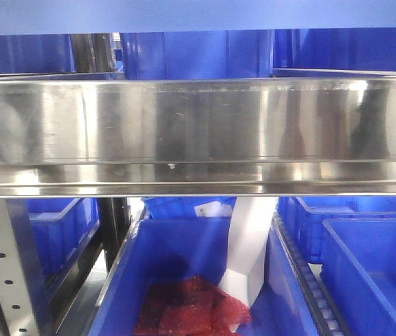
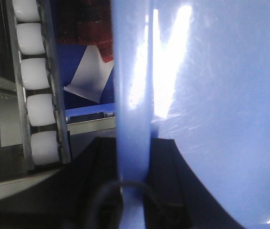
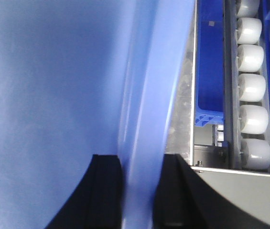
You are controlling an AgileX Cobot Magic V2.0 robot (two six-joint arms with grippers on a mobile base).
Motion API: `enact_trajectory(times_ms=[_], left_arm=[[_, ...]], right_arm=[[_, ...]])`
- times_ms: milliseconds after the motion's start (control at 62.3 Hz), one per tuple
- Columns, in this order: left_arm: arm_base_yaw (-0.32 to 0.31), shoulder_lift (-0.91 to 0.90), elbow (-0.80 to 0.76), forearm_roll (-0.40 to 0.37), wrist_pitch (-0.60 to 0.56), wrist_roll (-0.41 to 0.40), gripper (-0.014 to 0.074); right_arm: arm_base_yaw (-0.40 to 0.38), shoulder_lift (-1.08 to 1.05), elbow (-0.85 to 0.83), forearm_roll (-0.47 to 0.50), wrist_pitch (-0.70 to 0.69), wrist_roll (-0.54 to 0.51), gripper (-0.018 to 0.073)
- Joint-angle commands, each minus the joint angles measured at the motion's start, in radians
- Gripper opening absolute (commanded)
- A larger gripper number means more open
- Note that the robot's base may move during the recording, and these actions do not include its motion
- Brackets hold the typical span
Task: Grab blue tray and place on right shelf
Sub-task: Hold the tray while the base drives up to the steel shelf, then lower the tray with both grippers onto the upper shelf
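here left gripper (image 2: 134, 150) and right gripper (image 3: 141, 162) clamp the blue tray (image 2: 221, 119); white label (image 1: 210, 208) unreadable.

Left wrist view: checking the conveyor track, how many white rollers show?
5, in one column along the left: top roller, second, third, fourth, bottom. More may be hidden beyond the frame.

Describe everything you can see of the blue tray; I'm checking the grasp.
The blue tray is glossy, light periwinkle plastic with glare. Its rolled rim runs between the black left fingers and the right fingers, both clamping it. The front view shows only a pale strip at the top, above the lip of the steel shelf.
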Motion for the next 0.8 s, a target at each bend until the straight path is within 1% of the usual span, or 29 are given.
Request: enact_trajectory(times_ms=[0, 96, 160, 225, 305, 369, 481, 577, 706, 786], left_arm=[[-0.005, -0.034, -0.032, -0.014, 0.079, 0.009, -0.0048], [-0.005, -0.034, -0.032, -0.014, 0.034, 0.009, -0.0048], [-0.005, -0.034, -0.032, -0.014, 0.029, 0.013, -0.0048], [-0.005, -0.033, -0.032, -0.014, 0.008, 0.031, -0.0048], [-0.003, -0.031, -0.034, -0.011, -0.038, 0.074, -0.0048], [0.002, -0.031, -0.043, -0.007, -0.091, 0.076, -0.0048], [0.03, -0.017, -0.077, -0.007, -0.176, 0.076, -0.0048], [0.064, 0.013, -0.109, -0.007, -0.226, 0.076, -0.0048], [0.104, 0.082, -0.146, -0.013, -0.253, 0.076, -0.0048], [0.109, 0.138, -0.162, -0.013, -0.257, 0.076, -0.0048]], right_arm=[[0.002, -0.026, -0.03, -0.023, -0.065, -0.031, 0.0056], [0.002, -0.026, -0.03, -0.023, -0.078, -0.031, 0.0056], [0.002, -0.026, -0.03, -0.023, -0.077, -0.038, 0.0056], [0.002, -0.026, -0.031, -0.021, -0.083, -0.072, 0.0056], [0.002, -0.026, -0.047, -0.014, -0.1, -0.124, 0.0056], [0.002, -0.019, -0.079, -0.01, -0.108, -0.144, 0.0056], [-0.001, 0.025, -0.164, -0.012, -0.116, -0.144, 0.0056], [-0.001, 0.086, -0.238, -0.012, -0.116, -0.144, 0.0056], [-0.001, 0.2, -0.332, -0.014, -0.116, -0.144, 0.0056], [-0.001, 0.272, -0.369, -0.025, -0.119, -0.144, 0.0056]])
